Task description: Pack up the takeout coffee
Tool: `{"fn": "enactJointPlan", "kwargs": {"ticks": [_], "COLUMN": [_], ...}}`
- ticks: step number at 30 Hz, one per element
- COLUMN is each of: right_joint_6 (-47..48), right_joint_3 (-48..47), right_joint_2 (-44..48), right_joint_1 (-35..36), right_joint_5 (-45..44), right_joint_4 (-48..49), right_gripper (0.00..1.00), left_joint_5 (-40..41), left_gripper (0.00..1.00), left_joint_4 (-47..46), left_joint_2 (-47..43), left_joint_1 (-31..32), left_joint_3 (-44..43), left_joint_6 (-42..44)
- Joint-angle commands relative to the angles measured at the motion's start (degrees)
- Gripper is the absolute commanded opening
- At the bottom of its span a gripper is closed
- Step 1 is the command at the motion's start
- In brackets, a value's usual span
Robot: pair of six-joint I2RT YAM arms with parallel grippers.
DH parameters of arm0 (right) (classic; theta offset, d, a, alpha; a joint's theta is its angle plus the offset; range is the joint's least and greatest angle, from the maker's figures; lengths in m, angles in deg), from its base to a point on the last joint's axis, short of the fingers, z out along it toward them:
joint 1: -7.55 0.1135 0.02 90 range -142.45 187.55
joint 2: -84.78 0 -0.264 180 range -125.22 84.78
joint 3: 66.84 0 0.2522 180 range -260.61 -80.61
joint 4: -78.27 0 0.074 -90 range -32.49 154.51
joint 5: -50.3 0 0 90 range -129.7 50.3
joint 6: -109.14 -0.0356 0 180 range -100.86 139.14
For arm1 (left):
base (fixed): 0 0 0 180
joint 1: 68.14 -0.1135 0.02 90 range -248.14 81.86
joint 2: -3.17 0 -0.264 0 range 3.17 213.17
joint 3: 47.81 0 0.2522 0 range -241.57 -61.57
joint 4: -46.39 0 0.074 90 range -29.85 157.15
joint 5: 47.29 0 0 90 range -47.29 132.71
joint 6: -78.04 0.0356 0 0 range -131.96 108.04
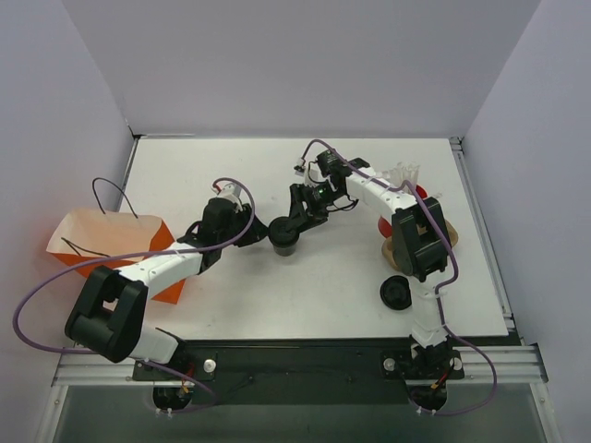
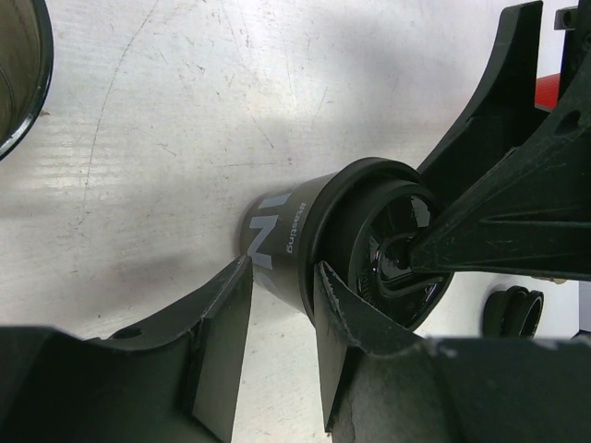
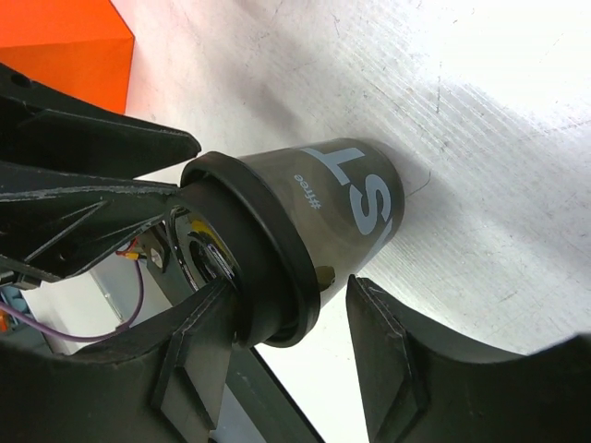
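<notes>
The takeout coffee (image 1: 284, 237), a small dark cup with a black round lid, stands upright at mid-table. My left gripper (image 1: 265, 236) reaches it from the left. In the left wrist view its jaws are open (image 2: 284, 269), with the tips at the cup wall (image 2: 291, 235) just under the lid rim. My right gripper (image 1: 288, 224) comes from behind and is also open (image 3: 288, 286). One of its fingers (image 3: 199, 346) rests on the lid top. The other finger (image 3: 397, 360) stands beside the cup wall (image 3: 355, 198) with a small gap.
An orange paper bag (image 1: 111, 245) lies at the table's left edge, beside the left arm. A flat black lid disc (image 1: 396, 293) lies front right. A cardboard carrier (image 1: 395, 245), a red item and clear cups (image 1: 404, 175) sit at the right. A lidless dark cup (image 2: 18, 74) stands near the left gripper.
</notes>
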Motion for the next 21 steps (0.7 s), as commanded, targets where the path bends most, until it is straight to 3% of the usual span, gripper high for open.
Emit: {"fn": "enactJointPlan", "kwargs": {"ticks": [1, 21], "right_joint_6": [0.0, -6.1], "right_joint_3": [-0.7, 4.1], "right_joint_2": [-0.8, 1.9], "right_joint_1": [0.6, 1.3], "right_joint_5": [-7.3, -9.3], "right_joint_4": [0.0, 4.5], "right_gripper": [0.50, 0.52], "left_joint_5": [-1.8, 0.1], "left_gripper": [0.42, 0.41], "left_joint_4": [10.2, 9.0], "left_joint_2": [0.9, -2.0], "left_joint_1": [2.0, 4.6], "left_joint_3": [3.3, 5.8], "left_joint_6": [-0.3, -4.2]}}
